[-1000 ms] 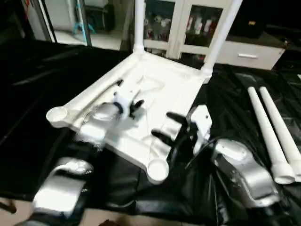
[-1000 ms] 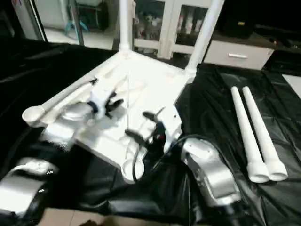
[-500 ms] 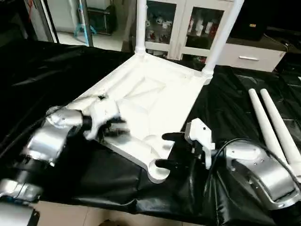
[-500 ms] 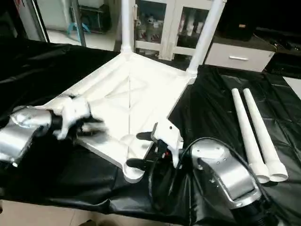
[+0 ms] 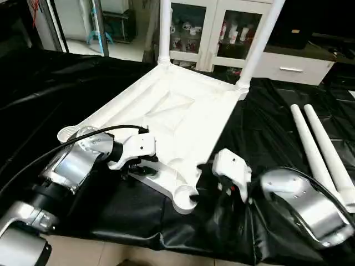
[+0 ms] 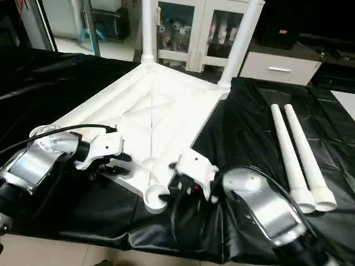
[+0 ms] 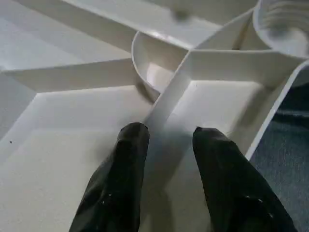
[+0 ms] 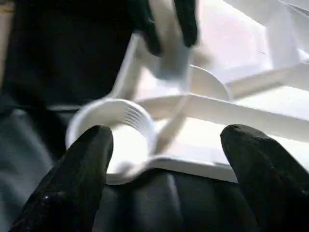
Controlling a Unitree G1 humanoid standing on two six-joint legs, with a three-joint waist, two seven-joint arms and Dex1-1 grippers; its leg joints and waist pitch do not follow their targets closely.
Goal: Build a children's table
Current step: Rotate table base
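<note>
The children's table top [image 5: 183, 111] lies upside down on a black sheet, ribs facing up. Two white legs [image 5: 164, 27] [image 5: 260, 39] stand in its far corner sockets. Two more legs [image 5: 310, 144] lie loose on the sheet to the right. My left gripper [image 7: 166, 133] is at the top's near edge, open, with its fingers over the channel between a thin rib [image 7: 169, 92] and the outer wall. By the near corner socket [image 8: 113, 130] my right gripper [image 8: 169, 140] is wide open, with one fingertip over the socket and the other beside it.
A white cabinet with glass doors [image 5: 222, 33] and a low drawer unit [image 5: 288, 66] stand behind the table top. The black sheet [image 5: 260, 122] covers the work surface. Bare floor [image 5: 111, 255] shows along the near edge.
My left gripper has drawn back from the middle of the top to its near edge. My right gripper has dropped toward the near corner socket. Neither gripper's opening has changed.
</note>
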